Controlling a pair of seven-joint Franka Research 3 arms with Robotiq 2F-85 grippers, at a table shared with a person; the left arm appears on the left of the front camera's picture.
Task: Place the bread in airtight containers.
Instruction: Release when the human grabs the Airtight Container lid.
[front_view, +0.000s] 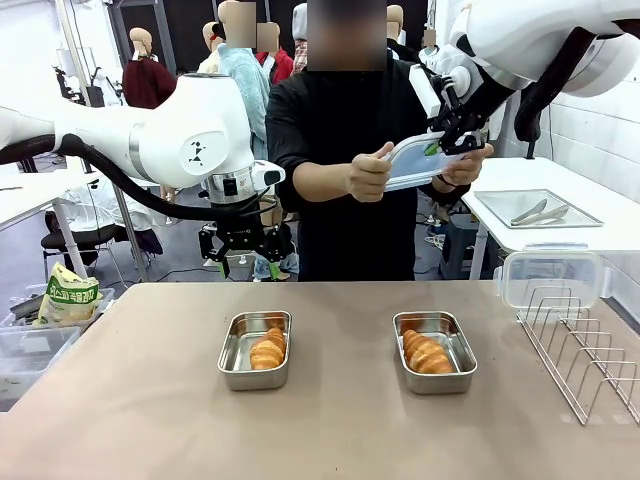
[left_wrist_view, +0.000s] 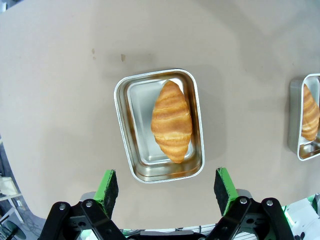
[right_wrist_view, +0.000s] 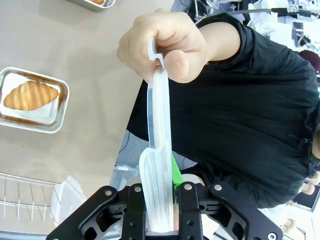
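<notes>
— Front view takes in both arms at once. The left gripper (front_view: 245, 243) hangs spread and empty over the table (front_view: 150, 420). The right gripper (front_view: 440, 140) is raised high and clamped on a lid (front_view: 420, 162). The person's hands (front_view: 370, 172) hold that lid too, one at each end.

— And what do the wrist views add?

— Left wrist view looks straight down between the wide-set green pads (left_wrist_view: 107, 186) onto the left pan (left_wrist_view: 122, 125). The left croissant (left_wrist_view: 171, 121) lies lengthwise inside it, closer to one long wall. The right pan (left_wrist_view: 295, 120) is cut off at the frame's side. Right wrist view shows the lid edge-on as a thin, milky plastic sheet nipped between the closed fingers. One of the hands pinches its far tab.

— Where is the bread?

— One piece lies in each pan, with the right croissant (front_view: 427, 352) set slantwise. Both pans sit uncovered on the table, side by side but well apart.

— Materials and shapes?

— The pans are shiny steel, rectangular with rounded corners and a rolled rim, and their walls mirror the pastry. The croissants are golden-brown, ridged and tapered at the tips. The table is matte tan. At the right of the front view stands a wire rack (front_view: 585, 350), with a second lid (front_view: 550, 275), clear and with snap flaps, upright against it.
</notes>
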